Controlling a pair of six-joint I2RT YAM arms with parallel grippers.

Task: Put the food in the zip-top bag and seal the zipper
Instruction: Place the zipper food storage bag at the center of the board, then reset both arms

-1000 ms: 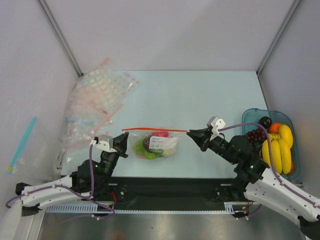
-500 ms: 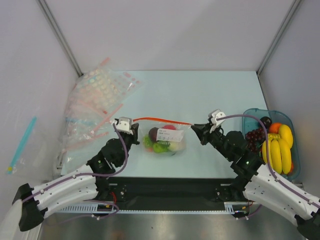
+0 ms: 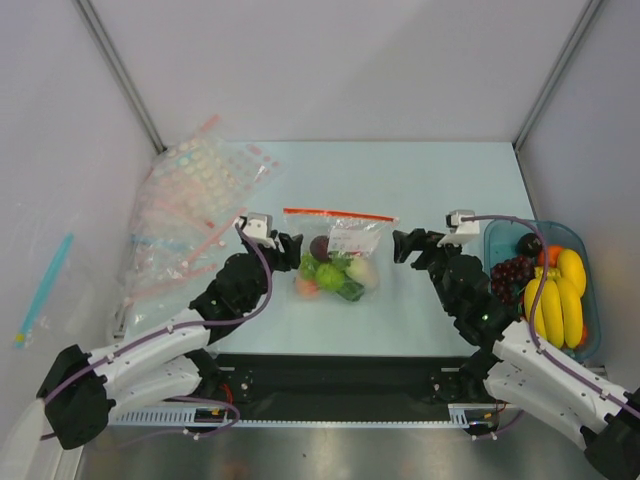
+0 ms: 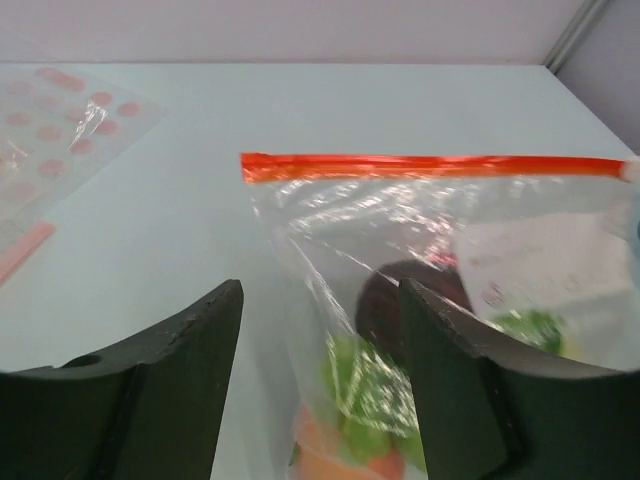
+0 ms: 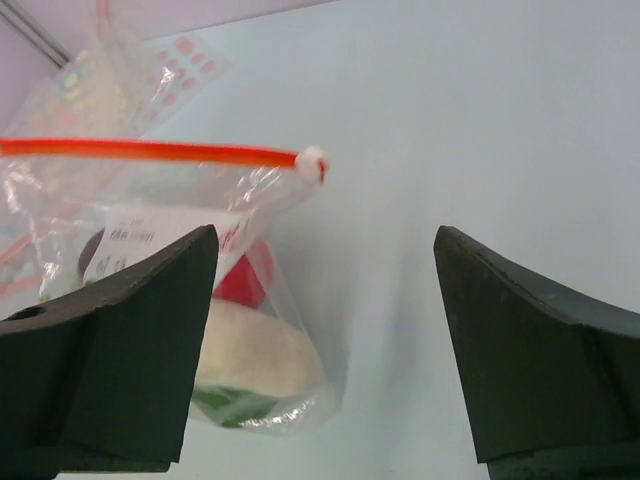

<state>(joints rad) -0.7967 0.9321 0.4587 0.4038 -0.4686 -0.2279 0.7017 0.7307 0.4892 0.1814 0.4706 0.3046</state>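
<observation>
Counter [image 3: 430,180]: pale, wide, carrying the whole scene between grey walls.
Heap of dotted bags [image 3: 190,195]: piled at far left, pink strips showing, well apart from the middle.
Blue tray [image 3: 498,232]: over at the right edge, loaded with yellow bananas [image 3: 560,300] and purple grapes [image 3: 512,270].
Zip-top bag [image 3: 352,232]: just let go, dropping upright above mid-counter, right between the two arms, mouth up, white label on its clear face.
Left fingers [image 3: 291,249]: spread wide, gripping nothing, just beside the bag's left edge; in the wrist view, the bag's left edge showing through the gap.
Right fingers [image 3: 402,246]: spread wide as well, empty, near the bag's right side but apart from it.
Food [image 3: 335,275]: all inside the bag, bunched at its lower end; dark red piece, green pieces, white radish, a bit of orange.
Zipper [image 3: 338,214]: thin red-orange strip, straight across the mouth, white tab [image 5: 312,160] at its right end; sealed or not, cannot tell.
</observation>
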